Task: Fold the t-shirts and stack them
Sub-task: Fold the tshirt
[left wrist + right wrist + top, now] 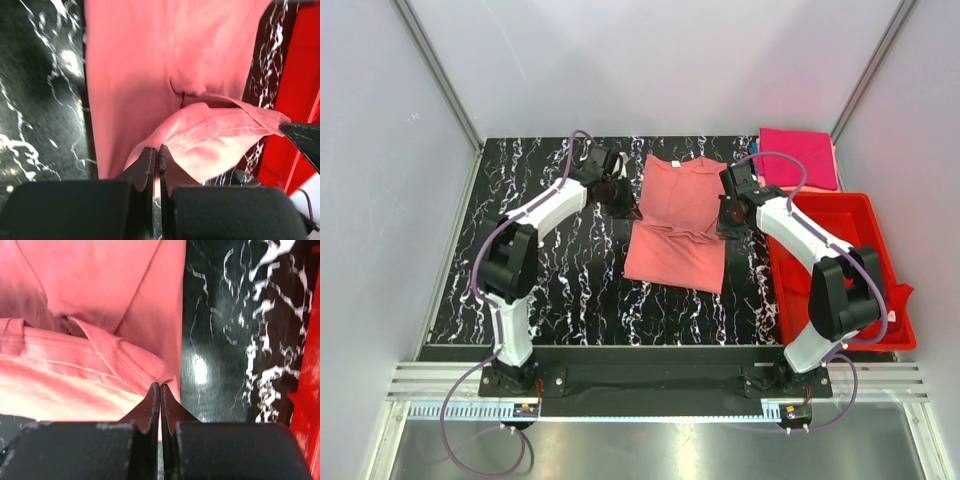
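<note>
A salmon-pink t-shirt (675, 225) lies on the black marbled table (550, 290), its near part lifted and folded toward the collar. My left gripper (623, 205) is shut on the shirt's left edge; in the left wrist view (157, 150) the cloth (165, 65) bulges from the closed fingertips. My right gripper (725, 225) is shut on the shirt's right edge; in the right wrist view (160, 387) a stitched hem (75, 355) is pinched. A folded magenta-pink t-shirt (797, 157) lies at the far right corner.
A rigid red plastic bin (850, 262) stands at the table's right side, under my right arm; its wall shows in the left wrist view (300, 90). Grey walls enclose the table on three sides.
</note>
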Action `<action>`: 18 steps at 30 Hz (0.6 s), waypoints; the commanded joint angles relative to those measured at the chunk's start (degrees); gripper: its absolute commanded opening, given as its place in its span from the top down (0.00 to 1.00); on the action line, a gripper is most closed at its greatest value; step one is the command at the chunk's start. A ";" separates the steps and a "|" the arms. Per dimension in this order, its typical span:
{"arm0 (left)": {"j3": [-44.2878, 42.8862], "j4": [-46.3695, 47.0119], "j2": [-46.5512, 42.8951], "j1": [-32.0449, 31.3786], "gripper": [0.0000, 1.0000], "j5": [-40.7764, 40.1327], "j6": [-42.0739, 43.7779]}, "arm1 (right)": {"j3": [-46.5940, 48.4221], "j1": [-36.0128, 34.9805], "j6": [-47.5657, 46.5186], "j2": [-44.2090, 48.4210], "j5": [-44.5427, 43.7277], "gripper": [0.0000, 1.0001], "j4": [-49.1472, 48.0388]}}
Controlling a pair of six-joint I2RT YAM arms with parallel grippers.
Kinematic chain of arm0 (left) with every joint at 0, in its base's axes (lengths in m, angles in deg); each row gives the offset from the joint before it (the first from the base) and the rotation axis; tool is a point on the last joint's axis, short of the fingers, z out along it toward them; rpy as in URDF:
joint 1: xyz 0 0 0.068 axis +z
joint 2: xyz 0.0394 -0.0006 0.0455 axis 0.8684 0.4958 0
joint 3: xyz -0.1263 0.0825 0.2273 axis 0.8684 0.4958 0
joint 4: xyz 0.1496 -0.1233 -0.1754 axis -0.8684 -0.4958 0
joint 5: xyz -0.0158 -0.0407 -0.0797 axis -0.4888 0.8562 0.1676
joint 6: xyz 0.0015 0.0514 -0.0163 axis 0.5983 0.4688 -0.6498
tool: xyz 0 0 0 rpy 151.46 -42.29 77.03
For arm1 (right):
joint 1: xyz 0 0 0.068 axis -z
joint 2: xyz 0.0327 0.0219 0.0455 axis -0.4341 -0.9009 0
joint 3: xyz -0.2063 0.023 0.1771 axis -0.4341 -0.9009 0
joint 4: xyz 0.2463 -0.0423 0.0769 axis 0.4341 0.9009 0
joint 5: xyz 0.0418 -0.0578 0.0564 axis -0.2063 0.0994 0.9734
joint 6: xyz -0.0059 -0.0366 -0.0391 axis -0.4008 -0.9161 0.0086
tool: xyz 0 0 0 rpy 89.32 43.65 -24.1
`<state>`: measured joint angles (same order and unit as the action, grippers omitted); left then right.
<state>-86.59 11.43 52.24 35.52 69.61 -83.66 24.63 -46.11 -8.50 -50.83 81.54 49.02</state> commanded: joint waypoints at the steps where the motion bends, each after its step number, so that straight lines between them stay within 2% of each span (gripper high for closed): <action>1: -3.64 0.24 2.14 1.37 1.00 1.31 0.80 | 3.35 0.87 -3.35 -2.49 1.38 1.00 -2.06; 10: -7.68 2.88 6.71 2.25 1.00 3.33 1.06 | 5.90 2.71 -5.02 -7.42 2.26 1.00 -3.73; 11: -8.38 2.53 7.58 2.51 0.97 3.16 0.80 | 6.16 2.89 -5.20 -7.86 2.18 1.00 -3.91; 13: -8.91 1.57 8.38 2.60 0.80 1.75 0.88 | 6.25 3.24 -5.29 -8.65 1.91 0.94 -4.35; 15: -9.96 1.39 9.43 2.78 0.74 1.57 1.15 | 6.78 3.85 -5.29 -9.27 1.74 0.90 -4.70; 18: -11.72 1.74 9.61 3.83 0.65 2.89 1.33 | 10.46 4.73 -4.94 -11.11 1.12 0.77 -3.56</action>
<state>-94.33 11.78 61.86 37.93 71.09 -82.61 30.14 -42.55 -12.74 -60.90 82.98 46.59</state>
